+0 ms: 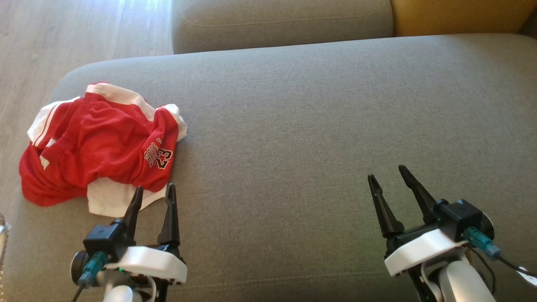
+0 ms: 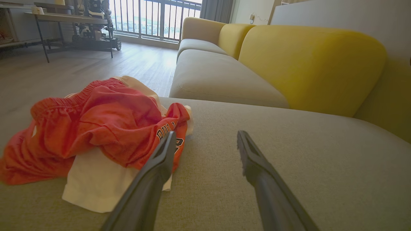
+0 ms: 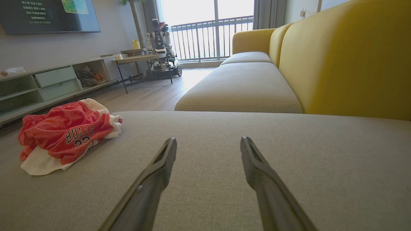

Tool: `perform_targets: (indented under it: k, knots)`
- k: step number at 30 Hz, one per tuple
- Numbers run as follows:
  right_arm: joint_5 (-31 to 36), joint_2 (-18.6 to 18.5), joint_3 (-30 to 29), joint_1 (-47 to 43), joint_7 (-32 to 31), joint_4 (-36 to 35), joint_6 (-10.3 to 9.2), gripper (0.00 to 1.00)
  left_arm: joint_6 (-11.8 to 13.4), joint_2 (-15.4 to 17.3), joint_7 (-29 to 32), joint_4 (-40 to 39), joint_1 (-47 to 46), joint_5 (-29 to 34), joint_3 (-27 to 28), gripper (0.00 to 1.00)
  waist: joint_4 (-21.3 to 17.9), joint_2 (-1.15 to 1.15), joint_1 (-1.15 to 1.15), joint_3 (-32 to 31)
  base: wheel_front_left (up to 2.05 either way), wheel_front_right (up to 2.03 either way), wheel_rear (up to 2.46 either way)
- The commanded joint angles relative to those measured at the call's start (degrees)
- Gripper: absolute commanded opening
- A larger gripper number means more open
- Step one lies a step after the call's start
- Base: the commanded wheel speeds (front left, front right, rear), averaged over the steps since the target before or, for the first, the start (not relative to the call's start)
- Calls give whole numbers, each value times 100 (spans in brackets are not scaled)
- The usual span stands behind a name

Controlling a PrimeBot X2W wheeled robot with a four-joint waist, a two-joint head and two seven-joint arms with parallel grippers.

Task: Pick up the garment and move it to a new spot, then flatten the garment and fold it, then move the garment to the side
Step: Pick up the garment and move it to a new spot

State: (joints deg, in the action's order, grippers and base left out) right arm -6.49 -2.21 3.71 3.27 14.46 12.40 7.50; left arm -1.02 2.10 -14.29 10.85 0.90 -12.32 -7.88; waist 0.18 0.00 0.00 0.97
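A red and white garment [image 1: 100,142] lies bunched at the left end of the grey sofa cushion [image 1: 314,126], its black lettering reading "BULLS" over "23". The left gripper [image 1: 154,187] hovers just beside its near white hem, jaws spread and empty. The right gripper [image 1: 387,172] sits well apart over the cushion, spread wide, grasping nothing. Text on the wall screen [image 3: 48,14] is too small to read

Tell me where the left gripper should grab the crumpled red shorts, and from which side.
Grip the raised red fold by the lettering on the shorts. It stands proud of the cushion right ahead of the open left gripper, so probably come from the robot's near side, slightly above. The white flap lies flat and would be harder to pinch.
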Motion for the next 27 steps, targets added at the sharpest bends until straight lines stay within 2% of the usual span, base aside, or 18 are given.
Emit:
perform_targets:
  k: [1,6,19,27]
  knots:
    - [46,-66,125,287,53,-167,-1,100,10,78,-71,-168,-297,-19,169,100,36,0,0,-1,0,0,0]
    - [73,-66,115,235,54,-184,-1,100,75,78,-71,-200,-322,-13,163,100,279,0,0,1,0,0,0]
    - [177,-66,149,204,54,-205,-1,100,337,78,-71,-318,-346,-164,258,100,1385,0,0,137,0,0,0]
    - [208,-66,193,211,54,-200,-1,100,438,78,-71,-442,-291,-192,301,100,1651,0,0,180,0,0,0]
